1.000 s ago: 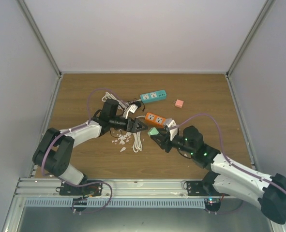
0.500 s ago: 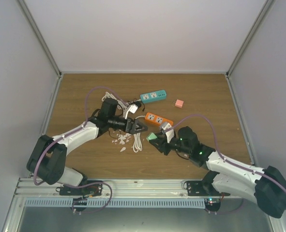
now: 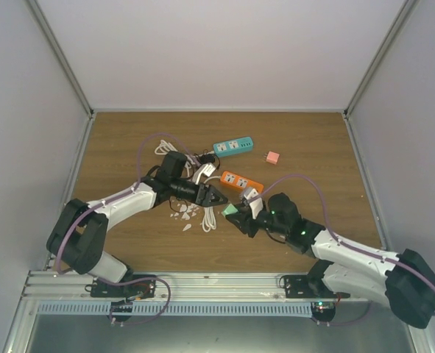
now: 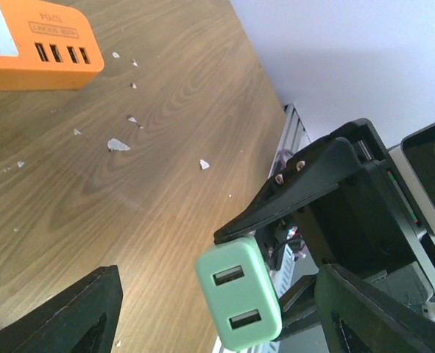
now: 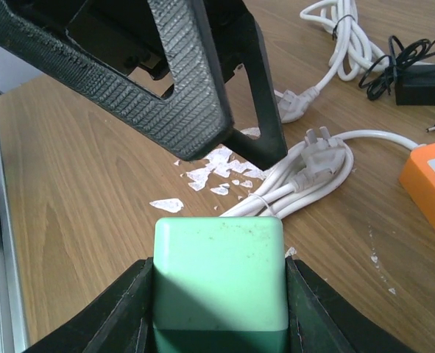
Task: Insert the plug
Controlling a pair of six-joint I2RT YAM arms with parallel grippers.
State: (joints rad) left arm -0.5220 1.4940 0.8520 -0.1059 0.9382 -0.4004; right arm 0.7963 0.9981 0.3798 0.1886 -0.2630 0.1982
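A mint-green plug block (image 3: 232, 209) with two USB slots sits between the fingers of my right gripper (image 3: 236, 214), which is shut on it well above the table. It shows at the bottom middle of the right wrist view (image 5: 218, 272), and its slotted face shows in the left wrist view (image 4: 239, 290). My left gripper (image 3: 218, 195) is open and empty. Its fingertips (image 5: 173, 81) point at the plug from the left, close to it but apart. The orange power strip (image 3: 239, 181) lies just behind both grippers and shows in the left wrist view (image 4: 33, 48).
A teal power strip (image 3: 233, 146) and a small pink plug (image 3: 273, 157) lie further back. Coiled white cables (image 3: 208, 213) and white flakes (image 5: 217, 173) lie under the left gripper. A black adapter (image 5: 423, 81) with its cord is behind them.
My right gripper has lowered the green plug a little. My left arm has shifted slightly, its open gripper staying pointed at the plug.
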